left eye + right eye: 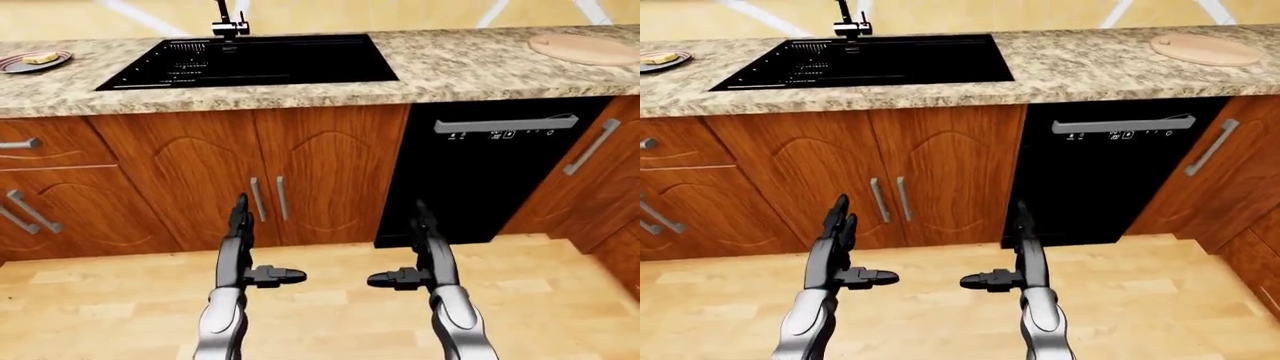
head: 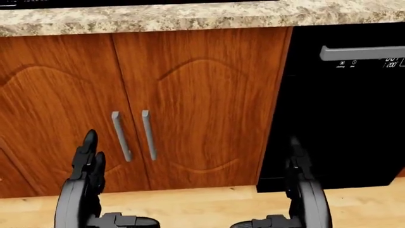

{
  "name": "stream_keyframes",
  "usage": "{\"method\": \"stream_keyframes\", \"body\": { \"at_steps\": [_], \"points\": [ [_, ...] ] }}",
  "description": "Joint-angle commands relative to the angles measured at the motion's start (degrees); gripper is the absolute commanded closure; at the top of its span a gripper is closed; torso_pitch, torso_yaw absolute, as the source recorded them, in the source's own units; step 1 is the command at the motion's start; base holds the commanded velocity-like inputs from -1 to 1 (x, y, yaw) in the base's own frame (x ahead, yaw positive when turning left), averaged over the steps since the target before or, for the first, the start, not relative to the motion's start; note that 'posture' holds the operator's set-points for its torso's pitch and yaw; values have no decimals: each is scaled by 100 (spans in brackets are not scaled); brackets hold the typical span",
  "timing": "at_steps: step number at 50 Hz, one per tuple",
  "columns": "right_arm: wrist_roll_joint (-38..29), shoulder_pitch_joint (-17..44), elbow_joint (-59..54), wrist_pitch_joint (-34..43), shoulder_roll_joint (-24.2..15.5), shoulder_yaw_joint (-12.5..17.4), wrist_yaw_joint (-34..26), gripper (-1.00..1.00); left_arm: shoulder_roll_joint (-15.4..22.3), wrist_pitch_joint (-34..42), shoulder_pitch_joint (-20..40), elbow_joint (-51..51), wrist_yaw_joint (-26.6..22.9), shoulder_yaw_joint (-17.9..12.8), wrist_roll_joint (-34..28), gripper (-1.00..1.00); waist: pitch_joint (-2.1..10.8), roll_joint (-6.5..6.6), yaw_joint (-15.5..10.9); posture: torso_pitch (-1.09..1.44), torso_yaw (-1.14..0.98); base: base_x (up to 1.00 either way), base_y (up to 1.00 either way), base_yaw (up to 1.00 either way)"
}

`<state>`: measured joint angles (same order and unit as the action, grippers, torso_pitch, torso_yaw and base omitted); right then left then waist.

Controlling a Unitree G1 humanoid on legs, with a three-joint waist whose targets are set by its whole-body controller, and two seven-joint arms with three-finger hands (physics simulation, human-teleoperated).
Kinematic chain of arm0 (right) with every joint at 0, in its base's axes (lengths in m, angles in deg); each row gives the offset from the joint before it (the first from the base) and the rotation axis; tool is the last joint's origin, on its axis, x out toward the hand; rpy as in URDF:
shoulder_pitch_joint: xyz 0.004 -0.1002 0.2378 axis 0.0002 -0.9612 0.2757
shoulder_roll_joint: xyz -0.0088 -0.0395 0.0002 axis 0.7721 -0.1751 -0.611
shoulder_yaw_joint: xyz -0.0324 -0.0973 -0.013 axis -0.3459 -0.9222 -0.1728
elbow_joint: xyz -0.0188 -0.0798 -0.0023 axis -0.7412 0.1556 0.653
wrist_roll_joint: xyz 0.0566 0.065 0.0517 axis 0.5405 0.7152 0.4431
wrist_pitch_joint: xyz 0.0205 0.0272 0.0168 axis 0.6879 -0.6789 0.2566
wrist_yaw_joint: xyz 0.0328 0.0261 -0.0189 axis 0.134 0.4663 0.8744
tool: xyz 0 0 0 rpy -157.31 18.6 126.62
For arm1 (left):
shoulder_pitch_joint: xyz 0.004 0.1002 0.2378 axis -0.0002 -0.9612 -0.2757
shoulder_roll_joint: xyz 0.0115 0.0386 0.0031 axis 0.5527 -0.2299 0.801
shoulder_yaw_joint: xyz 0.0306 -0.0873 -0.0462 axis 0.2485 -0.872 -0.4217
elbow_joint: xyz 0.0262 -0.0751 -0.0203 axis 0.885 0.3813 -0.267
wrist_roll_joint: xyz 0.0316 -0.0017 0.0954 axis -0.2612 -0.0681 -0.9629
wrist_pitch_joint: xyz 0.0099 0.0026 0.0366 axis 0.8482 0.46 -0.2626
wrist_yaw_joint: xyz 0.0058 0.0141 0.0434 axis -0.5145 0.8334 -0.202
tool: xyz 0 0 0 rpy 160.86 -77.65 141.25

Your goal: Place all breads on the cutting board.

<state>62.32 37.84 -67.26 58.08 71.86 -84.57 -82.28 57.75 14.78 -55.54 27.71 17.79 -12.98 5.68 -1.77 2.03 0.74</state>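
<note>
Left-eye view: both hands, left hand [image 1: 262,255] & right hand [image 1: 410,259], fingers apart w/ nothing held, bread [image 1: 40,58] on plate [image 1: 14,66] far up-left, cutting board [image 1: 585,48] far up-right; risk: walking into cabinet doors [image 1: 265,176].

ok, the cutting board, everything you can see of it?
The cutting board is a round, pale tan, wood-looking disc lying flat on the speckled granite counter, at the top right of the left-eye view, right of the black sink. Its right edge is cut off by the frame. Nothing lies on it; neither hand is near.
</note>
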Motion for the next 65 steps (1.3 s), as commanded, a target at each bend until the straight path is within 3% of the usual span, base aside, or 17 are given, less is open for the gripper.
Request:
{"method": "stream_keyframes", "body": {
  "at_steps": [1, 10, 16, 18, 22, 27, 31, 33, 45, 46, 49, 53, 56, 58, 59, 60, 65],
  "points": [
    [20, 121, 212, -195, 22, -76, -43, -100, 52, -173, 82, -188, 42, -95, 1, -100, 73, -3, -19, 0, 0, 0, 27, 0],
    [27, 128, 167, -235, 16, -69, -63, -100, 51, -218, 66, -172, 46, -93, -12, -100, 97, -54, -94, 0, 0, 0, 31, 0],
    [32, 141, 89, -307, 14, -60, -71, -100, 56, -216, 70, -168, 57, -95, -32, -100, 37, -551, -131, 0, 0, 0, 36, 0],
    [28, 142, 107, -287, 16, -67, -69, -100, 58, -224, 72, -156, 56, -97, -34, -100, 45, -421, -47, 0, 0, 0, 40, 0],
    [31, 129, 129, -279, 18, -70, -71, -100, 58, -248, 74, -133, 56, -104, -32, -100, 103, -519, 15, 0, 0, 0, 40, 0],
    [36, 124, 178, -236, 21, -76, -74, -100, 59, -229, 80, -148, 66, -106, -37, -100, 26, -186, 43, 0, 0, 0, 40, 0],
    [37, 120, 181, -236, 20, -75, -78, -100, 58, -252, 83, -125, 69, -106, -38, -100, 249, 379, 49, 0, 0, 0, 41, 0],
    [45, 132, 113, -292, 15, -64, -86, -100, 57, -230, 76, -153, 73, -102, -41, -100, 54, 185, -1, 0, 0, 0, 41, 0],
    [73, 152, 51, -334, 12, -46, -91, -100, 52, -176, 83, -193, 92, -103, -38, -100, 38, -669, -30, 0, 0, 0, 46, 0],
    [71, 141, 78, -321, 14, -52, -90, -100, 53, -184, 70, -200, 90, -103, -37, -100, 61, -454, 44, 0, 0, 0, 50, 0],
    [62, 113, 174, -253, 20, -70, -85, -100, 53, -180, 70, -205, 90, -102, -39, -100, 134, -594, 35, 0, 0, 0, 50, 0],
    [56, 100, 221, -219, 23, -78, -84, -100, 52, -165, 53, -239, 91, -99, -41, -100, 57, -362, 40, 0, 0, 0, 50, 0],
    [58, 113, 115, -311, 15, -69, -99, -100, 52, -189, 58, -212, 91, -100, -45, -100, 57, 8, 44, 0, 0, 0, 50, 0],
    [52, 107, 165, -266, 18, -75, -94, -100, 54, -187, 67, -204, 90, -103, -42, -100, 213, 561, -26, 0, 0, 0, 50, 0],
    [51, 106, 179, -253, 19, -77, -93, -100, 54, -201, 68, -190, 92, -104, -45, -100, 84, 116, -43, 0, 0, 0, 50, 0],
    [51, 112, 160, -266, 17, -75, -96, -100, 53, -171, 60, -227, 93, -101, -44, -100, 68, 196, -55, 0, 0, 0, 50, 0],
    [52, 133, 57, -349, 10, -62, -106, -100, 53, -184, 69, -206, 95, -101, -48, -100, 65, -109, -79, 0, 0, 0, 50, 0]
  ]
}}
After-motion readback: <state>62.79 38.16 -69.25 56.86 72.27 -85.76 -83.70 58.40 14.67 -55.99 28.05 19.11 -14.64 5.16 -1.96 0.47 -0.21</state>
